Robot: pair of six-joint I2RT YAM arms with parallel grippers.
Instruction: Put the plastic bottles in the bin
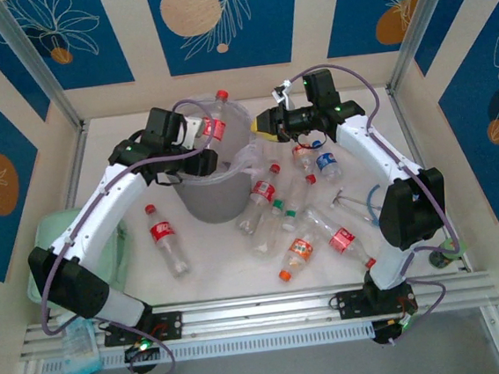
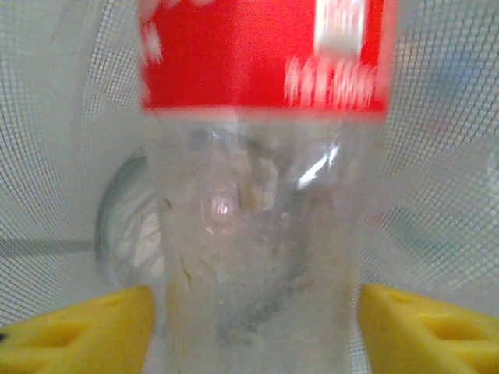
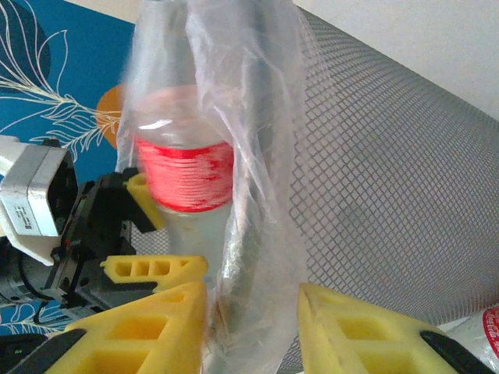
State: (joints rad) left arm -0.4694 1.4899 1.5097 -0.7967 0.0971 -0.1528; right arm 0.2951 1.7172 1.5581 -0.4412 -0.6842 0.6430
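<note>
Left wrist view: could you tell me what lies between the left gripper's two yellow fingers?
A clear plastic bottle with a red label stands in the gap, with the grey bin wall behind, seen in the left wrist view.

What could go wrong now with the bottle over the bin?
The bottle sits loose in the open left pincer, its top above the bin rim; it might tip outward rather than drop in. The right pincer is part open with the bag loose between its fingers; pulling away could drag it or tilt the bin.
</note>
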